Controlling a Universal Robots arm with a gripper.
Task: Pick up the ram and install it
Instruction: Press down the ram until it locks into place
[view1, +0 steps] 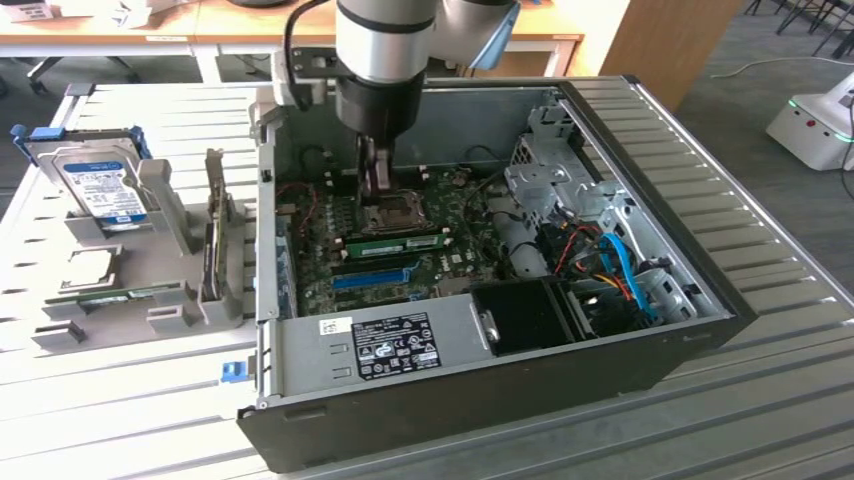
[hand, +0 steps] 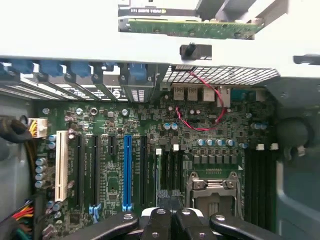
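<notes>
Looks like this is the install half of the job, not the pickup. The ram (view1: 394, 243) is inside the open PC case (view1: 467, 395), lying along the memory slots between the CPU socket (view1: 400, 210) and the bright blue expansion slot (view1: 367, 278). From the exterior view it seems to sit in a slot, but I can't tell if it's pushed fully home or if the end clips are latched.

The hand (view1: 378, 190) has its fingers pressed together with nothing I can see pinched between them. It hangs low over the motherboard (hand: 150, 130), right by the CPU socket and close to the ram, a bit toward the back of the case from it. I can't say for sure whether it's touching the stick.

My guess: it's either at the press-down stage or just off the stick. What seating calls for, as I see it, is a straight, even push along the top edge so both ends go in together, without sliding onto the socket beside it.

Pose-wise, the arm drops in from above nearly vertical, wrist straight, hand pointing down at the board. In the wrist view the closed fingertips (hand: 160, 220) line up with the near end of the dark memory slots (hand: 170, 170), next to the socket.
</notes>
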